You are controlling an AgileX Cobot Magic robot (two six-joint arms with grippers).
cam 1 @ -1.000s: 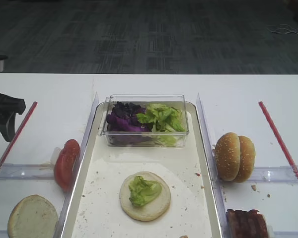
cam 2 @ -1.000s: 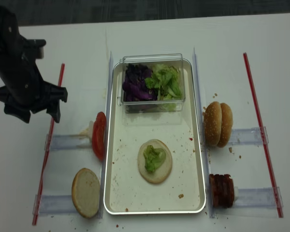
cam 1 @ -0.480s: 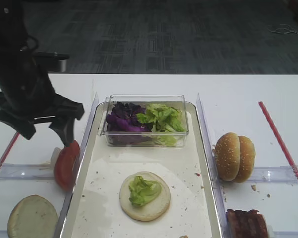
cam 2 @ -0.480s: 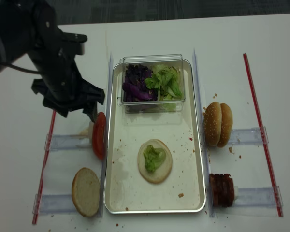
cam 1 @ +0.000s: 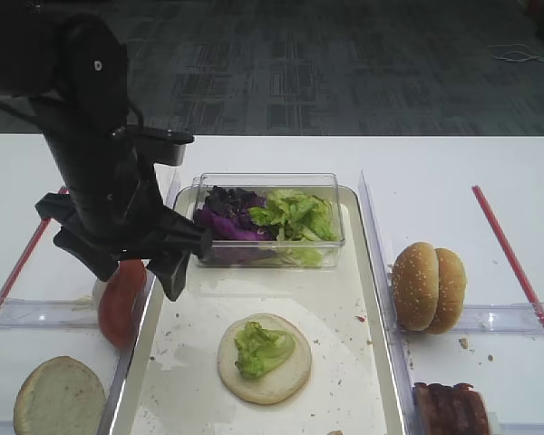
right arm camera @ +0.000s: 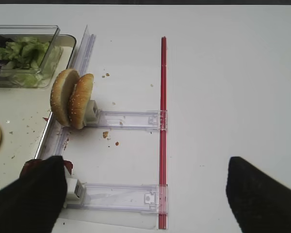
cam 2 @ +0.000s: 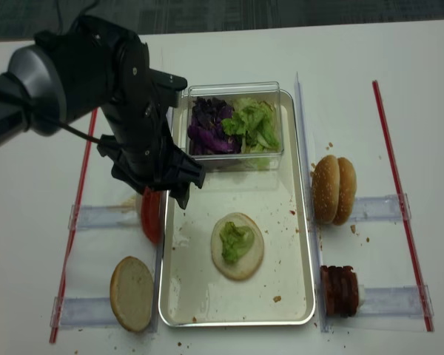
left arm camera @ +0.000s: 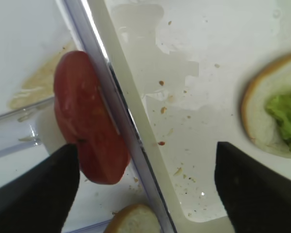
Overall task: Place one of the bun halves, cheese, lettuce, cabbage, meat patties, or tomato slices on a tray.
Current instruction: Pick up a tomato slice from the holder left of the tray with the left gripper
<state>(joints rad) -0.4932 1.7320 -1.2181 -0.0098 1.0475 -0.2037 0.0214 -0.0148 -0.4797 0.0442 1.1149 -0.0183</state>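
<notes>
My left gripper (cam 1: 136, 272) (cam 2: 159, 194) hangs open over the tray's left rim, empty. In the left wrist view its fingers straddle the upright tomato slices (left arm camera: 87, 126) and the tray (left arm camera: 184, 97), and the gripper (left arm camera: 145, 194) touches neither. On the tray (cam 1: 281, 281) lies a pale bun half (cam 1: 276, 381) topped with lettuce (cam 1: 261, 349). Another pale bun half (cam 1: 59, 397) lies left of the tray, below the tomato slices (cam 1: 120, 299). My right gripper (right arm camera: 145, 199) is open above bare table, near the sesame bun halves (right arm camera: 72, 99). No cheese shows.
A clear box (cam 1: 267, 181) at the tray's far end holds purple cabbage (cam 1: 227, 213) and more lettuce (cam 1: 295, 216). Sesame buns (cam 1: 428, 285) and meat patties (cam 1: 451, 408) stand in clear holders right of the tray. Red strips (cam 1: 512, 263) mark both sides.
My left arm has swung in from the far left to hang over the tomato slices and the tray's left rim. Its jaws have stayed open. No food has moved.
</notes>
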